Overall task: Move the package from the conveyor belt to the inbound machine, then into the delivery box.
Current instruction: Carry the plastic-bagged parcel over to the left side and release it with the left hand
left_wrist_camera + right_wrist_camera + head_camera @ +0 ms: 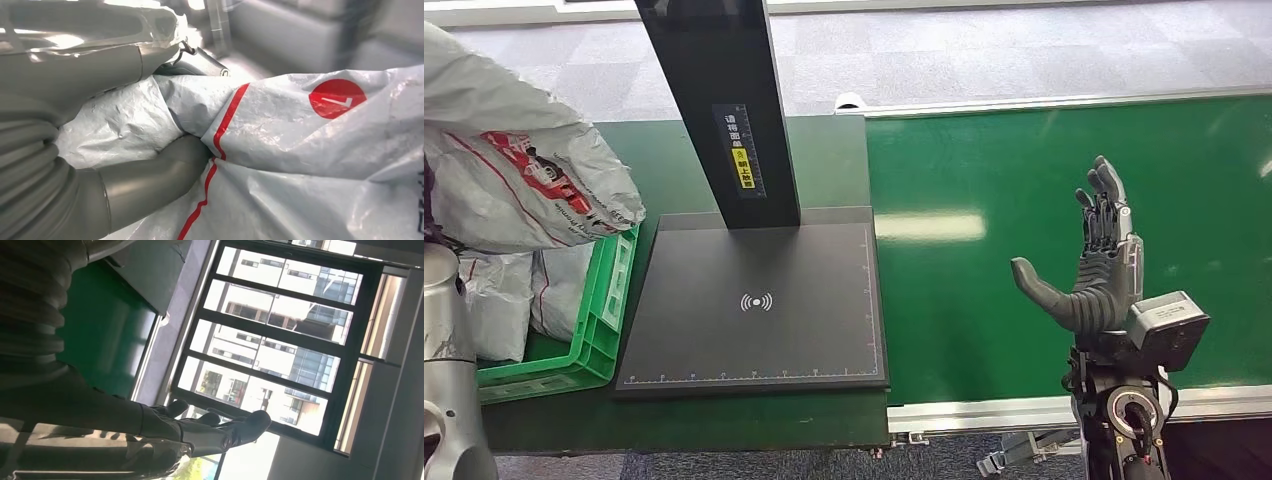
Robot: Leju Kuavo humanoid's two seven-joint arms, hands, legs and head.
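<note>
A grey plastic package (514,160) with red print hangs at the far left, above the green delivery box (599,320). In the left wrist view my left hand (125,140) grips the crumpled package (310,150), thumb and fingers pressed into its wrinkled film. The black inbound machine's scan plate (754,310) lies bare beside the box, its post (724,100) rising behind. My right hand (1096,262) is raised over the green conveyor belt (1044,180), fingers spread and holding nothing. The right wrist view shows those fingers (215,425) against a window.
Several other grey packages (519,290) lie inside the green box. The belt's metal rail (1024,408) runs along the near edge. My left arm's silver casing (449,380) stands at the bottom left, next to the box.
</note>
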